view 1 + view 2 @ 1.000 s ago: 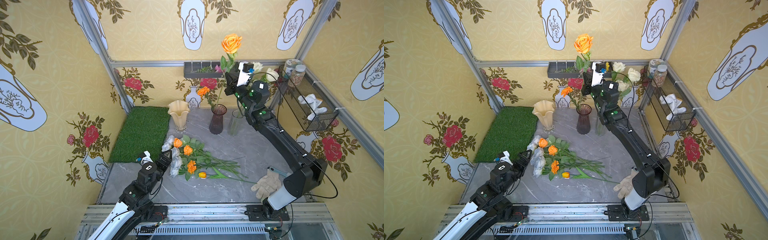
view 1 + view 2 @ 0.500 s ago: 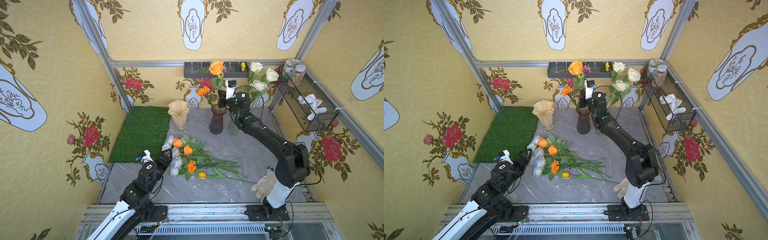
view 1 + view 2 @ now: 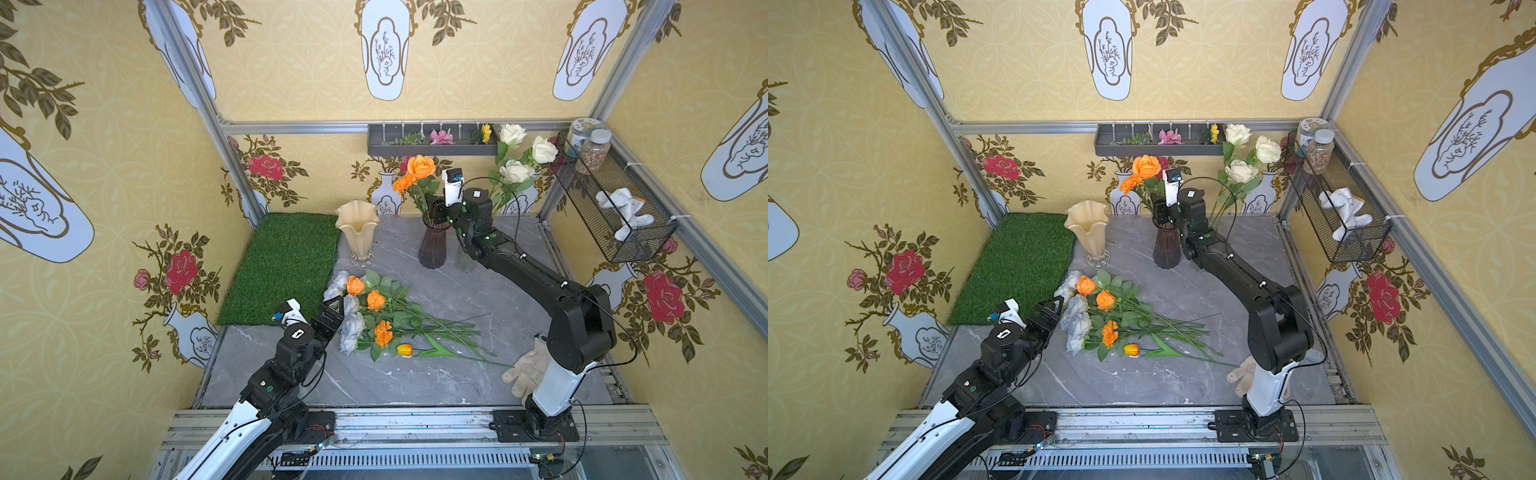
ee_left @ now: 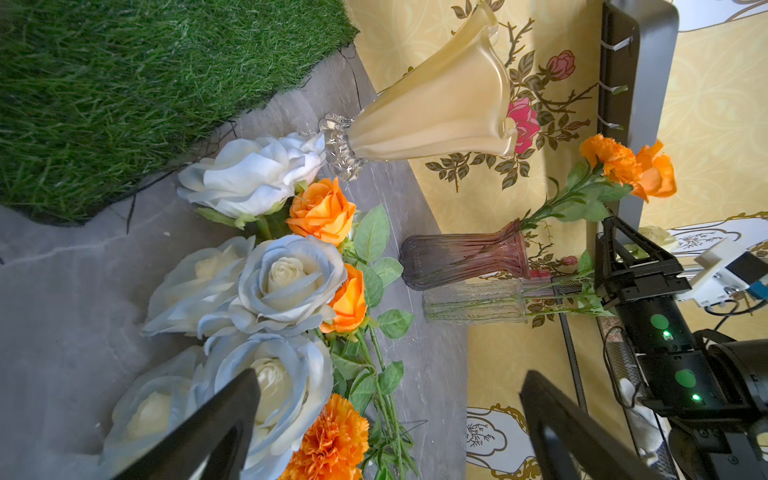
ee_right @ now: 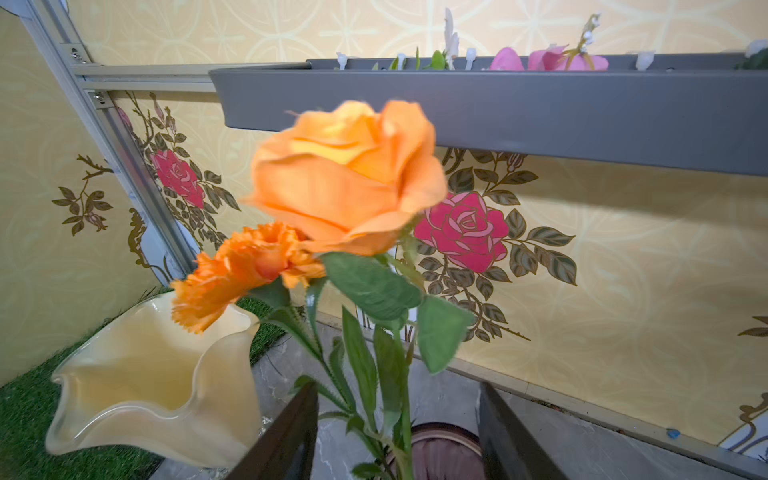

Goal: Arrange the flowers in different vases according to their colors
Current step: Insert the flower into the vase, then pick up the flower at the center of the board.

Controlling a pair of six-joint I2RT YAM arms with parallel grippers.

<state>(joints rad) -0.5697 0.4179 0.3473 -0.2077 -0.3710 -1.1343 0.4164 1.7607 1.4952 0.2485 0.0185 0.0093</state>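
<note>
An orange rose (image 3: pixel 421 166) and a marigold (image 3: pixel 404 183) stand in the dark purple vase (image 3: pixel 433 245). My right gripper (image 5: pixel 397 432) is open just above that vase's rim (image 5: pixel 444 449), and the rose's stem rises between its fingers, clear of both. Cream-white roses (image 3: pixel 515 170) stand in the clear cylinder (image 3: pixel 464 259). The cream vase (image 3: pixel 357 228) holds no flower. Orange roses (image 4: pixel 322 210), pale blue-white roses (image 4: pixel 286 274), a marigold (image 4: pixel 332 436) and a yellow tulip (image 3: pixel 405 350) lie in a heap on the table. My left gripper (image 3: pixel 332 309) is open beside the pale roses.
A green grass mat (image 3: pixel 286 266) covers the back left of the table. A work glove (image 3: pixel 528 370) lies by the right arm's base. A wire basket (image 3: pixel 611 199) with jars hangs on the right wall, and a grey shelf (image 3: pixel 432 141) runs along the back wall.
My right arm came down with the orange rose and its stem went into the purple vase; the jaws then opened off the stem. The left arm has not moved.
</note>
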